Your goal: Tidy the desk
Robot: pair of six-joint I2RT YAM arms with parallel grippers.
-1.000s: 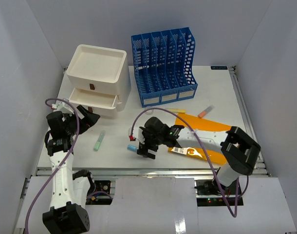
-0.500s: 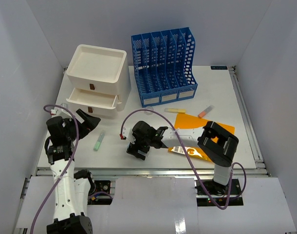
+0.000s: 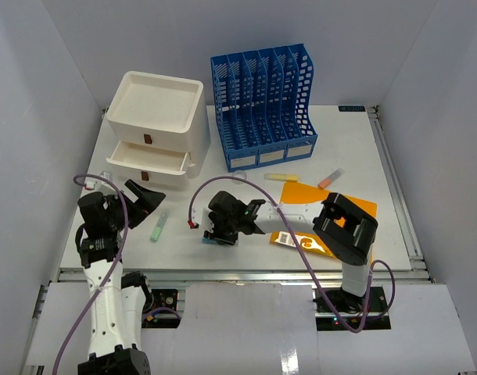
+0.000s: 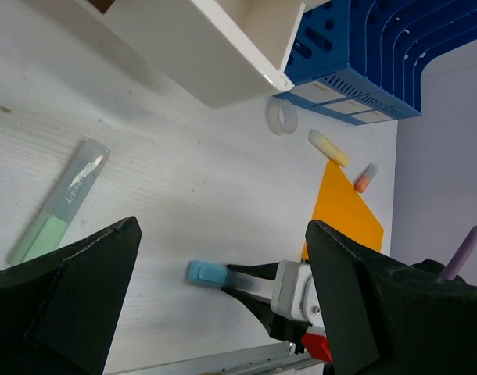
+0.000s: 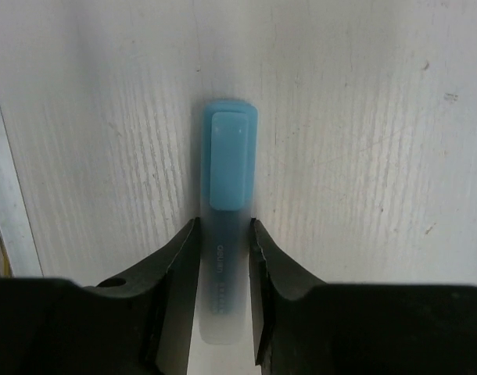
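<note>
On the white desk (image 3: 348, 141) lies a blue highlighter (image 3: 209, 236) near the front edge. My right gripper (image 3: 216, 232) is shut on it. In the right wrist view both fingers (image 5: 181, 258) press the sides of the highlighter's (image 5: 229, 164) clear barrel, with the blue cap sticking out ahead of my right gripper (image 5: 223, 228). My left gripper (image 3: 145, 195) hangs open at the left, close to a green highlighter (image 3: 159, 226). The left wrist view shows the green highlighter (image 4: 59, 201) off to the left and the blue one (image 4: 206, 273) between the wide jaws of my left gripper (image 4: 223, 229).
A white drawer unit (image 3: 156, 129) with its lower drawer pulled out stands at the back left, a blue file rack (image 3: 262, 105) beside it. In front of the rack lie a clear tape ring (image 3: 238, 177), a yellow highlighter (image 3: 281, 177), an orange highlighter (image 3: 330, 178) and an orange folder (image 3: 356, 207).
</note>
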